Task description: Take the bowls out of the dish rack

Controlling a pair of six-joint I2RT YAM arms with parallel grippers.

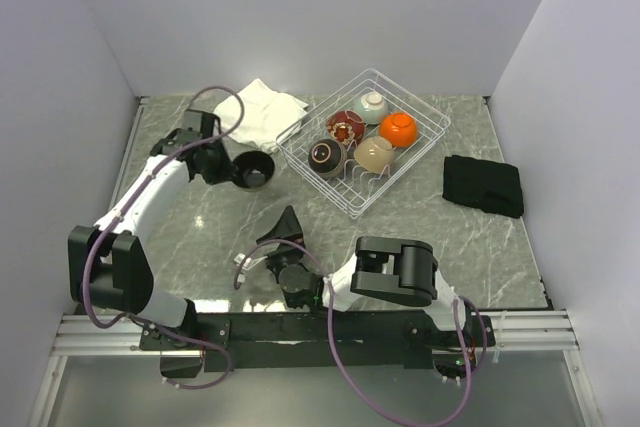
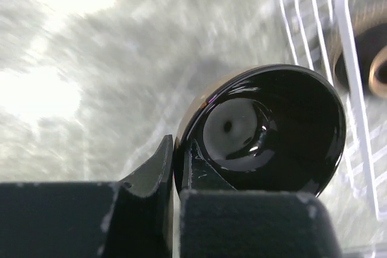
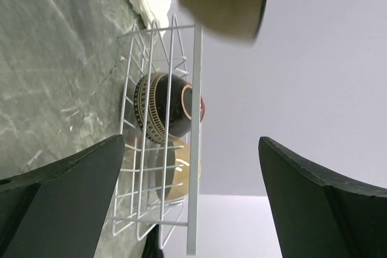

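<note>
Broadly, the grey marbled table carried everything, with both arms reaching out over it from its near edge. Next in size, the white wire dish rack stood just to the right of the left hand and ahead of the right hand, turned at an angle to the table edge. A folded white cloth lay beyond the left hand, close against the rack's left corner. A folded black cloth lay to the right of the rack, well apart from both hands.

The left hand was clamped narrowly on the rim of a black bowl, one finger inside and one outside. It held the bowl mouth up, outside the rack and just beside the rack's left wall. The bowl was clear of the table. The right hand sat low near the arm bases, its fingers spread wide and holding nothing.

Five bowls sat inside the rack. A dark brown bowl and a beige bowl were nearest the right hand. A red patterned bowl and an orange bowl sat behind them. A pale bowl sat farthest back. In the right wrist view a blurred tan shape crossed the top edge, too unclear to name.
</note>
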